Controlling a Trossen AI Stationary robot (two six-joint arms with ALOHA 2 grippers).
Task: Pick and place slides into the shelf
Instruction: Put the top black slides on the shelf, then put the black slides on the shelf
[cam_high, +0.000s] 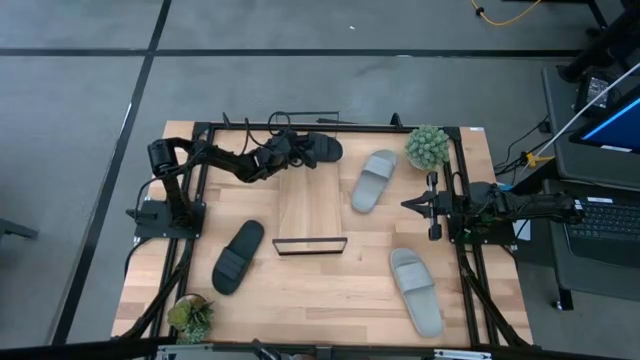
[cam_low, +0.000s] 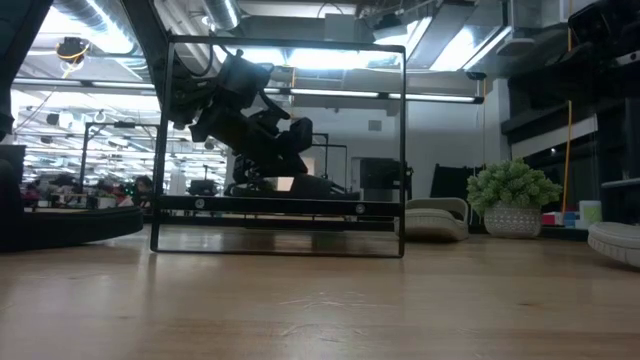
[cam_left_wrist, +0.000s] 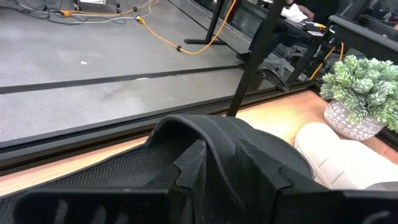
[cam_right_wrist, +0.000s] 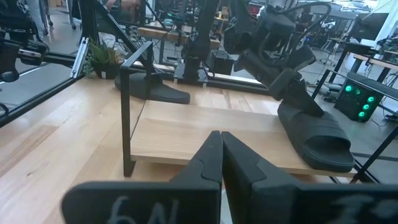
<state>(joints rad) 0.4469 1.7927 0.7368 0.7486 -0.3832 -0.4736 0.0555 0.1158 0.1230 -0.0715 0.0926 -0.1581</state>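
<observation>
My left gripper (cam_high: 288, 150) reaches over the far end of the shelf (cam_high: 310, 205) and is opening at a black slide (cam_high: 322, 150). That slide (cam_right_wrist: 317, 140) is at the board's far end; whether it touches the board, I cannot tell. The second black slide (cam_high: 238, 257) lies sole-down on the table, left of the shelf. One grey slide (cam_high: 375, 180) lies right of the shelf and the other (cam_high: 415, 290) near the right front corner. My right gripper (cam_high: 408, 205) waits shut at the table's right side, pointing at the shelf. My left gripper is at the black slide's strap, one finger (cam_left_wrist: 193, 168) lying on the textured footbed. It comes slanting down from the table's left, along the slide's length.
A thin black wire frame (cam_high: 310, 245) stands at the shelf's near end and rises tall in the low view (cam_low: 280, 45). A potted plant (cam_high: 427, 147) stands at the far right corner and another (cam_high: 190, 315) at the near left. A dark rail frames the table.
</observation>
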